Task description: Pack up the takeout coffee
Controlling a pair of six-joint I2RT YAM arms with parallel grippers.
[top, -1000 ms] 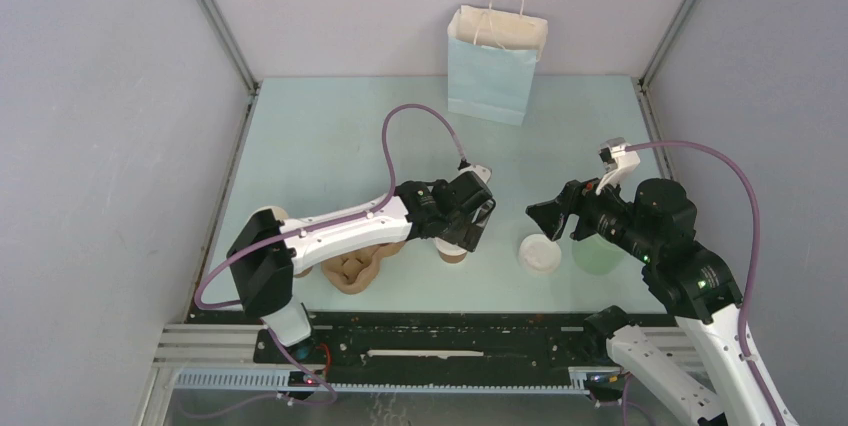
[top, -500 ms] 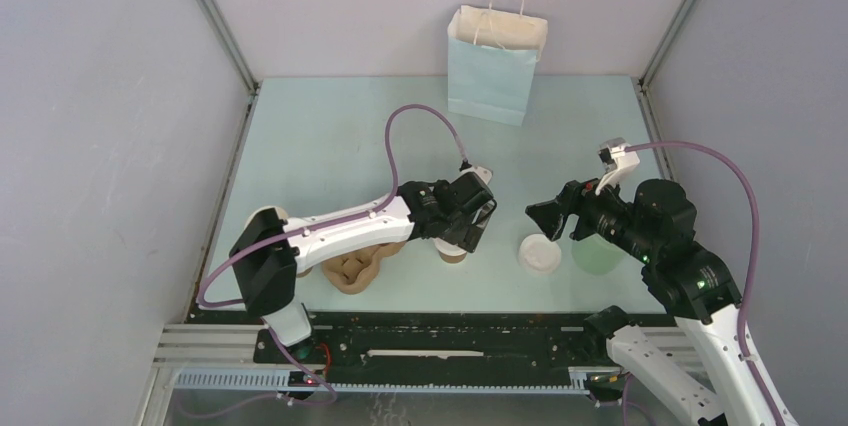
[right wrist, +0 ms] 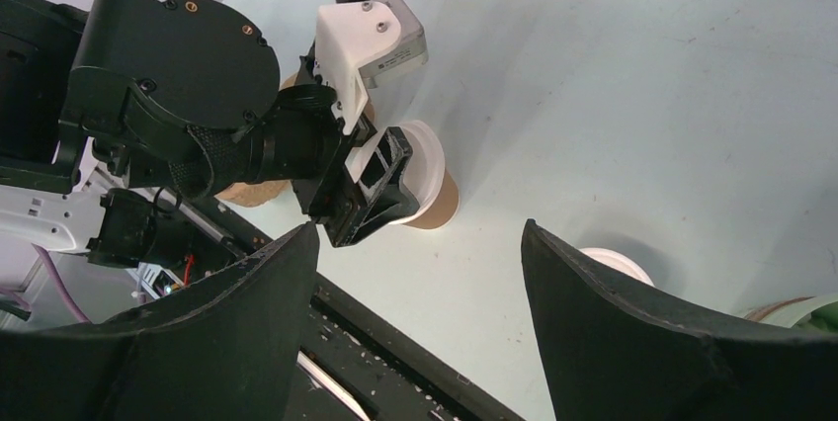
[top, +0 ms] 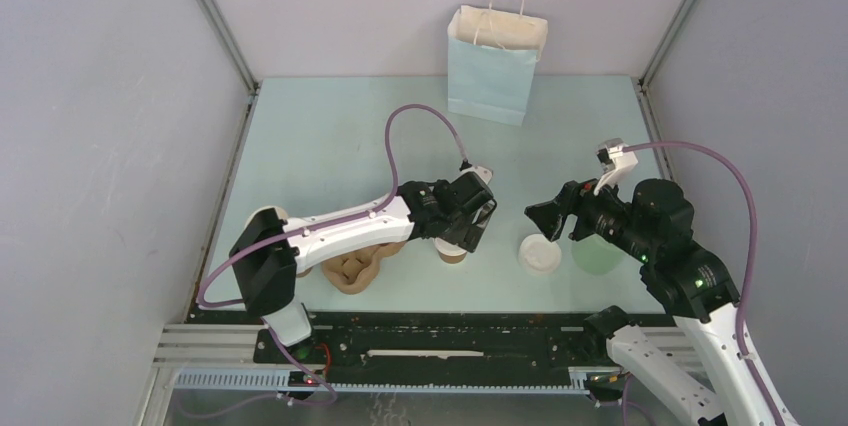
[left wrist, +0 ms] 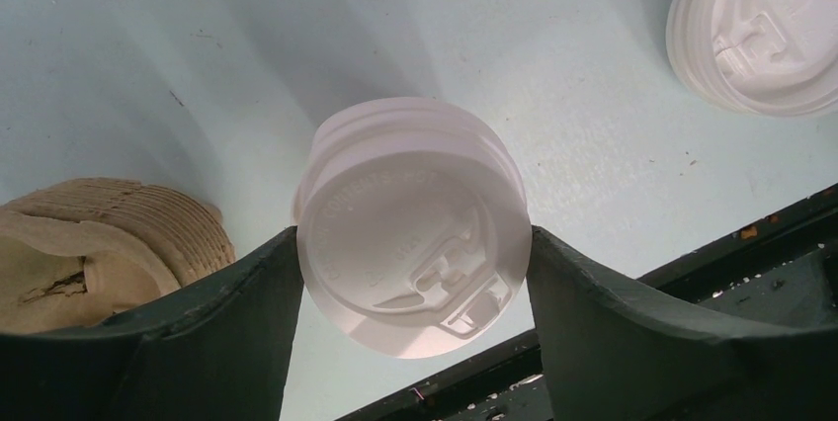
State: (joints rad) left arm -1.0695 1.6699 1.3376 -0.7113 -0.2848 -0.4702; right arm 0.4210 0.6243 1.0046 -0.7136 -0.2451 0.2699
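Left gripper point(left wrist: 413, 240) unchanged (on takeout coffee point(left wrist: 400, 179))

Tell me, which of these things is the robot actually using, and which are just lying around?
In the job: takeout coffee, lidded, held by the left gripper; pulp cup carrier; probably the blue paper bag.
Lying about: stack of white lids; pale green cup.

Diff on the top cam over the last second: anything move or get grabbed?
No visible change. The left gripper stays at the takeout coffee, fingers against both sides of its lid. The right gripper still hangs open above the loose lids. The carrier and paper bag are unmoved.
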